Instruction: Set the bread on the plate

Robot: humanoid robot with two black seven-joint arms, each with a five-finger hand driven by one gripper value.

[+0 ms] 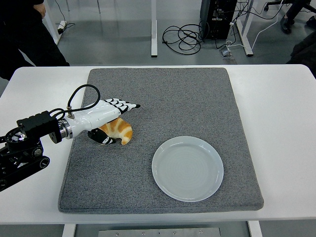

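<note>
A golden croissant-shaped bread (120,132) lies on the left part of the grey mat (173,98). My left hand (119,122), white with black-tipped fingers, reaches in from the left and sits right over it. Its fingers (126,105) stretch out flat above the bread's far side, and the thumb (104,140) lies low on the near side. The hand brackets the bread without closing on it. An empty pale plate (187,169) rests on the mat to the right, a hand's width from the bread. No right arm shows in the head view.
The mat covers the middle of the white table (281,123). A person in dark clothing (24,34) stands at the top left beyond the table. Cables and table legs show on the floor behind.
</note>
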